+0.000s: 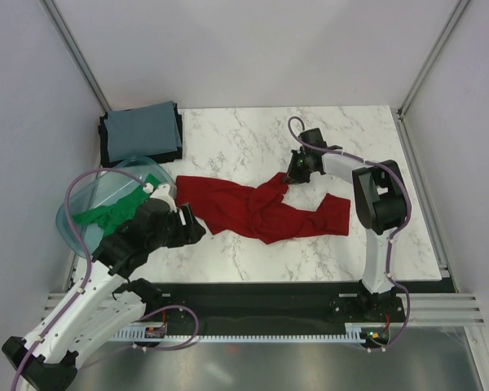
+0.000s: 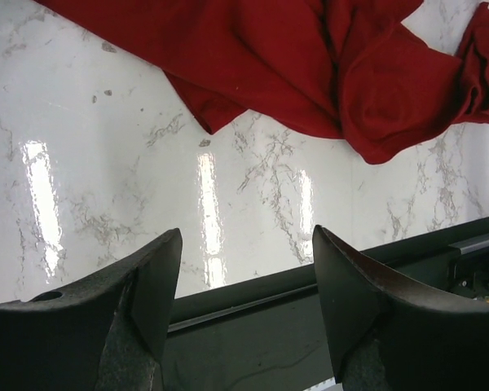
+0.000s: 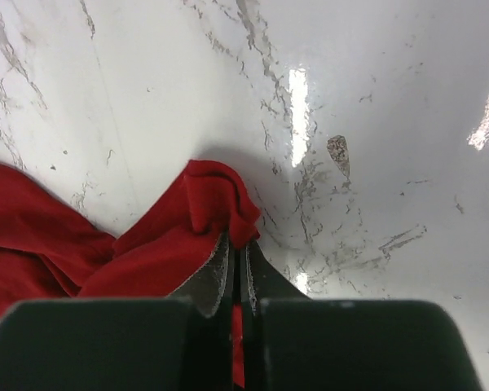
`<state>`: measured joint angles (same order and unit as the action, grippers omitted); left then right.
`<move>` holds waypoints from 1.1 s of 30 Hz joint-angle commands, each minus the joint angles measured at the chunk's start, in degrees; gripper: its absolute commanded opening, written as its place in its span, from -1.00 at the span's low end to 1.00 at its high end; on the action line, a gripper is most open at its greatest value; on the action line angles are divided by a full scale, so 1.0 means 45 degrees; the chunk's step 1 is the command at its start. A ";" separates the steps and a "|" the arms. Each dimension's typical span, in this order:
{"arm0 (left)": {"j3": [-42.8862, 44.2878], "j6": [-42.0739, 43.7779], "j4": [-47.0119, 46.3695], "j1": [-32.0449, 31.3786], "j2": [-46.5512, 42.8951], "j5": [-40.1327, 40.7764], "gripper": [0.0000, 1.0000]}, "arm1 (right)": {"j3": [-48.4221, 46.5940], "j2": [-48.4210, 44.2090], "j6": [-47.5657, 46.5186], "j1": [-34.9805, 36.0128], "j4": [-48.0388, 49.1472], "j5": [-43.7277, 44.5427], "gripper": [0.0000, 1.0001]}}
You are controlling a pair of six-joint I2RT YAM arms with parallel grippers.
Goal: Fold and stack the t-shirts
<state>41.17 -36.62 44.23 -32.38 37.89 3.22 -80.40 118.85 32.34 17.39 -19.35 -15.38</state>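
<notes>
A dark red t-shirt (image 1: pixel 257 210) lies crumpled across the middle of the marble table. It also shows in the left wrist view (image 2: pixel 310 65) and the right wrist view (image 3: pixel 171 244). My right gripper (image 1: pixel 290 174) is shut on a bunched edge of the red shirt at its back, right of centre. My left gripper (image 1: pixel 197 225) is open and empty, near the shirt's left end, with its fingertips (image 2: pixel 167 269) over the marble. A bright green t-shirt (image 1: pixel 110 213) lies in the teal basin. A grey-blue folded t-shirt (image 1: pixel 143 130) lies on a dark one at the back left.
The translucent teal plastic basin (image 1: pixel 81 199) stands at the table's left edge beside my left arm. A black rail (image 1: pixel 293 289) runs along the table's front edge. White walls and metal frame posts close in the back and sides.
</notes>
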 commanded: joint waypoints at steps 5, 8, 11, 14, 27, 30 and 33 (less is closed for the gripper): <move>-0.0008 -0.0006 -0.0394 -0.0050 0.0095 0.0904 0.45 | -0.3566 -0.2481 -0.1773 0.0686 -0.3311 0.1870 -1.00; 0.0654 -0.0104 -0.0375 -0.0031 0.0639 0.1295 0.44 | -0.5504 -0.4198 -0.2906 0.1038 -0.5362 0.3938 -1.00; 0.2117 -0.0007 -0.0375 -0.0031 0.1304 0.1646 0.44 | -0.5320 -0.6443 -0.3747 0.1078 -0.6673 0.6359 -1.00; 0.3505 0.0286 -0.0395 -0.0031 0.2417 0.2055 0.44 | -0.3336 -0.9041 -0.4119 0.1000 -0.6969 0.8141 -1.00; 0.4601 0.0382 -0.3144 0.0163 0.6558 0.1569 0.46 | 0.3080 -1.4556 -0.2600 0.0921 -0.7183 0.9122 -1.00; 0.5400 0.0754 -0.3499 0.0554 0.8449 0.0887 0.45 | 0.3842 -1.4380 -0.1974 0.0921 -0.7242 0.7799 -1.00; 0.6882 0.1727 -0.3793 0.1197 1.0734 0.0203 0.45 | 0.4642 -1.4457 -0.1640 0.0921 -0.7009 0.6528 -1.00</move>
<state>66.32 -34.46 32.71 -29.34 79.00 7.33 -61.89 54.74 21.65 21.54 -51.75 20.82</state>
